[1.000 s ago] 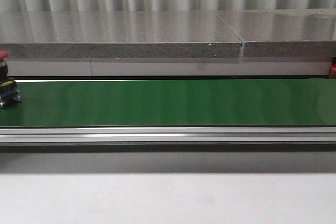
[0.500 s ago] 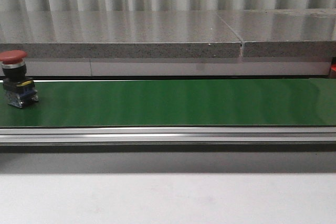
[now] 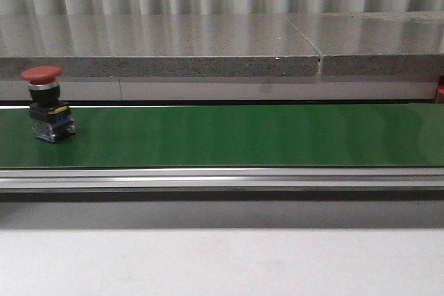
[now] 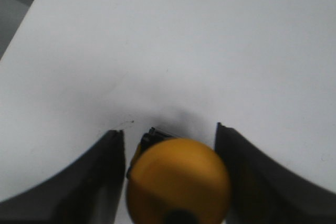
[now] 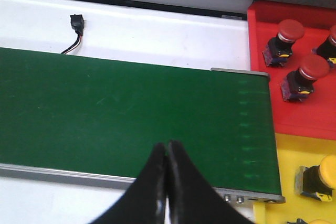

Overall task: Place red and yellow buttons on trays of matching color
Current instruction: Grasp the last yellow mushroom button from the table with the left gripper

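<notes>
Front view, red button (image 3: 46,104) upright, cap up, on green belt (image 3: 243,135), right gripper (image 5: 167,153) pinched empty

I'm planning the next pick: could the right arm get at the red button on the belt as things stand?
Probably not yet. The red button stands at the belt's left end, while the right hand hangs shut over the other end by the trays; its camera doesn't show the button. Nothing blocks the belt between them.

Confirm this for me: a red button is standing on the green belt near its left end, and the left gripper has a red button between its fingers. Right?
Not quite. The button between the left gripper's fingers is yellow, not red, as the left wrist view shows. The red button does stand on the green belt near its left end in the front view.
</notes>
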Available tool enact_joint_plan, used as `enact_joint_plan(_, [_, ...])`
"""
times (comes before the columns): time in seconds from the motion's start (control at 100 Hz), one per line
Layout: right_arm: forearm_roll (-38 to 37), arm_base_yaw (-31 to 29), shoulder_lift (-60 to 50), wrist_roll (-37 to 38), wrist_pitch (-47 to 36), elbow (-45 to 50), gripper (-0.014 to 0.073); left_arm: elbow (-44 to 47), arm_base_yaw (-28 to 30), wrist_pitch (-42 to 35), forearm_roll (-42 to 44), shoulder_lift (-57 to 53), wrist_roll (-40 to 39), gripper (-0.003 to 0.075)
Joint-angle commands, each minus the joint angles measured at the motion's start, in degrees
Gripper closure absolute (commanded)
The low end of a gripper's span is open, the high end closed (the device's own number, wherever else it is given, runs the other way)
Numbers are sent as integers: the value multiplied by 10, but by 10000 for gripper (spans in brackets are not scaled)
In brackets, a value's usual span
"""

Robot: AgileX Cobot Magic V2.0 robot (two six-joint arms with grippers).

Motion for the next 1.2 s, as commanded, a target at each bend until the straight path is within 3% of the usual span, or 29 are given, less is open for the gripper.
enact_joint_plan(0.0, [-4, 1, -6, -5, -39, -13, 661, -17, -4, -2, -7, -32, -1, 588])
enact_joint_plan(0.04, [-4, 1, -6, -5, -39, -13, 661, -17, -4, 7, -7, -34, -1, 668])
enact_joint_plan(0.11, [-4, 1, -6, -5, -39, -13, 661, -17, -4, 16, -7, -41, -1, 741])
enact_joint_plan(0.56, [-4, 1, -6, -5, -39, -13, 661, -3, -4, 98, -13, -189, -1, 740])
enact_joint_plan(0.92, [-4, 1, -6, -5, -39, -13, 661, 149, -11, 60, -35, -377, 8, 740])
enact_joint_plan(1.19, [-4, 1, -6, -5, -39, -13, 661, 219, -79, 41, -27, -429, 14, 740])
